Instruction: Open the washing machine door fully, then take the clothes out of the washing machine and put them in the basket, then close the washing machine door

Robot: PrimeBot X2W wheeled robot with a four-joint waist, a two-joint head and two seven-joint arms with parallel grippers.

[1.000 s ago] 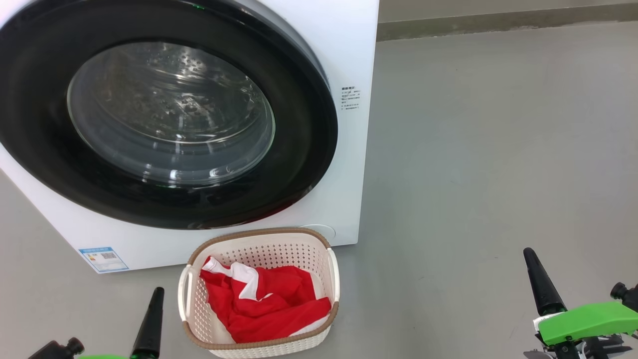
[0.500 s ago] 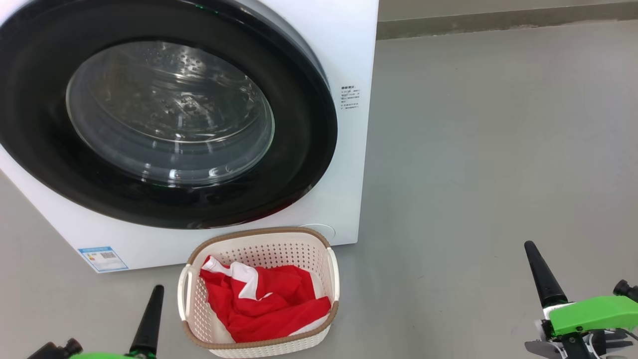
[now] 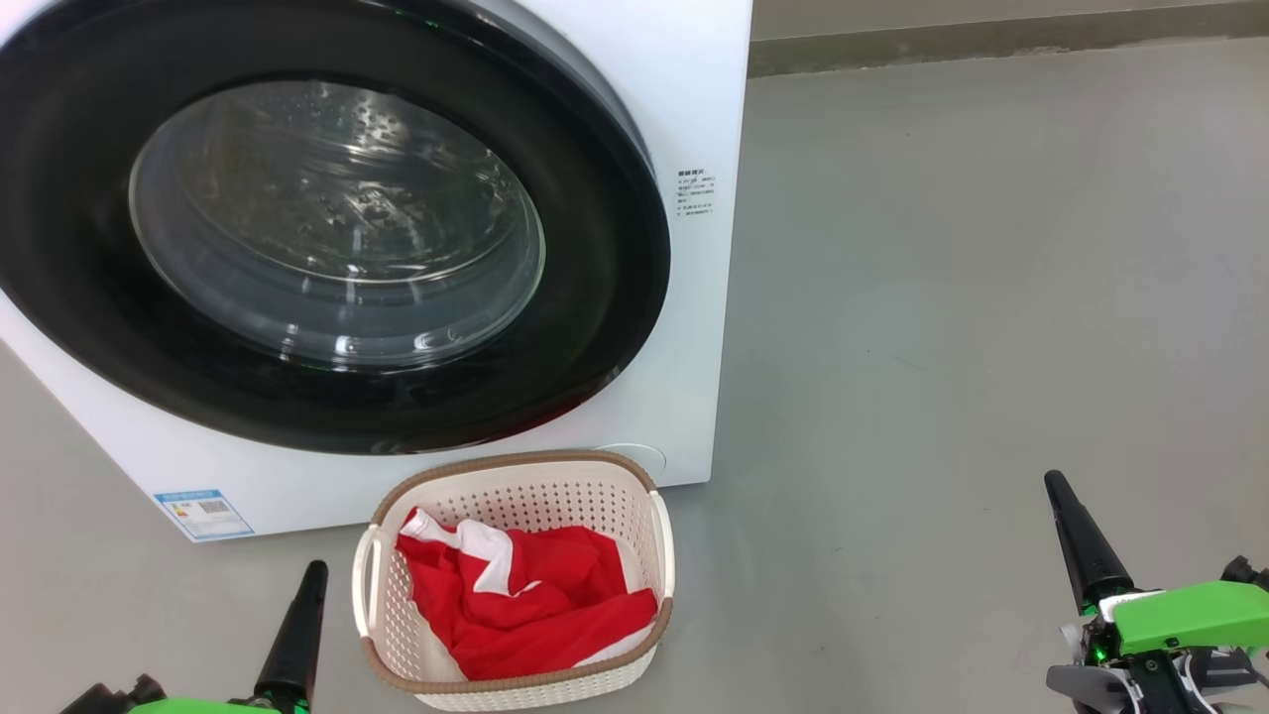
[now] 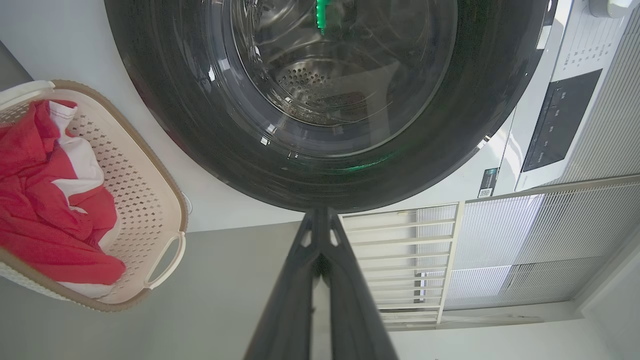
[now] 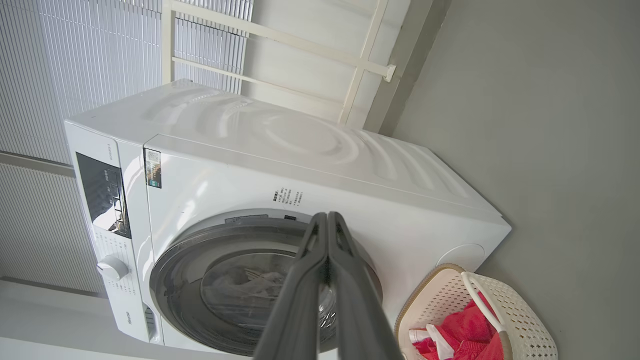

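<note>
I am holding left hand (image 4: 320, 220) and right hand (image 5: 327, 220) closed, empty; clothes (image 3: 525, 605) lying in basket (image 3: 516, 464), washing machine door (image 3: 337, 223) apparently shut; next, confirming latch.

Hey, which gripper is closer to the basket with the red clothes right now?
Left. The left gripper sits just beside the basket, at its left side, apart from it. The right gripper is far off over the floor, well to the basket's right.
</note>
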